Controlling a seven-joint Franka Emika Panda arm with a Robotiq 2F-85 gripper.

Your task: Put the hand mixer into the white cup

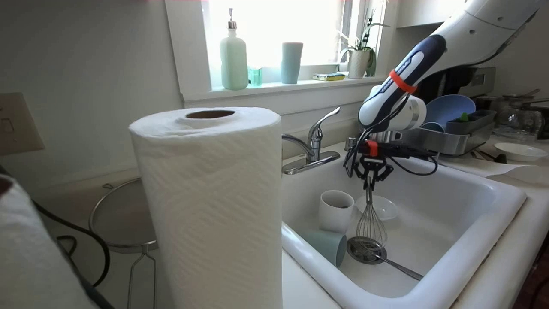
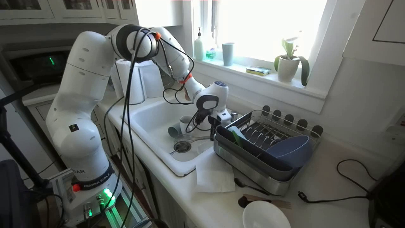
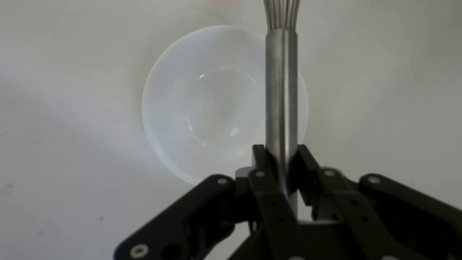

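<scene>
- Whisk: over the sink, lower right of an exterior view, wires pointing down the frame.
- Gripper: clenched on the whisk's handle.
- Cup: white, mouth up in the sink, just left of the wires in that view.
- Spoon: in the sink, the wire ends overlapping it; whether they touch, I cannot tell.
- Tumbler: blue-green, on its side, below the cup.
- Dish: middle of the wrist view, partly hidden by the handle.

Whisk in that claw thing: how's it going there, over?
Gripper shut on the whisk. Whisk outside the white cup, not yet in. Possibly in the way: blue-green tumbler, on its side beside that cup.
</scene>
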